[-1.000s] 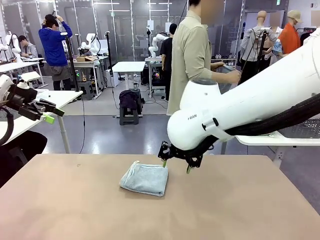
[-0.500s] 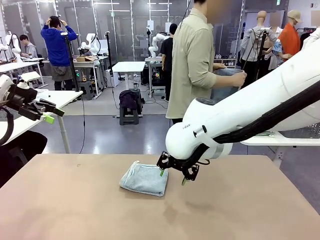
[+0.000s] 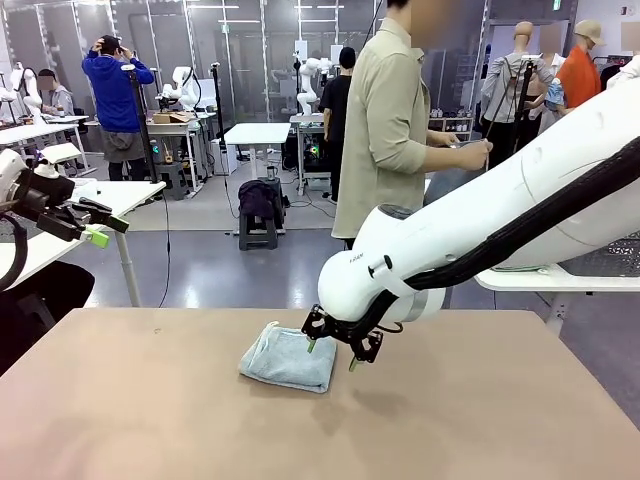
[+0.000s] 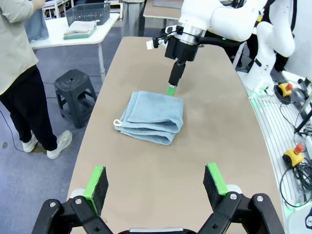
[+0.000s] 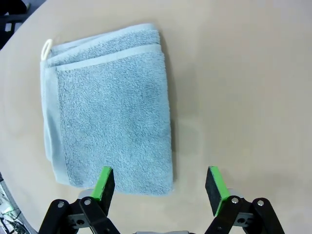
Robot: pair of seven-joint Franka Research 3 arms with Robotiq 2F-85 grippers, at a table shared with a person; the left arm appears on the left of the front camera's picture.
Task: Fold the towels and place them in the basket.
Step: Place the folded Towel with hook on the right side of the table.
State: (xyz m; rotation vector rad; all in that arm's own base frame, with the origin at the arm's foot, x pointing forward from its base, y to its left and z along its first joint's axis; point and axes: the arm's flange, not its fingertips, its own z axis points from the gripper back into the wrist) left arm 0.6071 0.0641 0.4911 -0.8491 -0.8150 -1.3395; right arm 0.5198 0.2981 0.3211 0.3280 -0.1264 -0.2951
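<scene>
One folded pale blue towel (image 3: 288, 358) (image 4: 152, 117) (image 5: 109, 102) lies on the brown table, its loop at a corner. My right gripper (image 3: 331, 355) (image 5: 159, 183) hangs open just above the towel's right edge, one finger over the cloth and the other over bare table. Nothing is held in it. My left gripper (image 3: 105, 222) (image 4: 156, 180) stays open and empty, high at the far left, well away from the towel. The dark grey basket (image 4: 87, 12) (image 3: 608, 258) stands on a white side table, with another folded towel (image 4: 80, 30) lying in front of it.
A person (image 3: 385, 130) stands beyond the table's far edge, holding a pale blue cloth (image 4: 36, 24) near the side table. A black stool (image 4: 73, 92) stands by the table's far side. Bare tabletop (image 3: 450, 420) surrounds the towel.
My right gripper has moved left and down, from beside the towel to over its right edge. The person has shifted the cloth in their hands. My left arm has not moved.
</scene>
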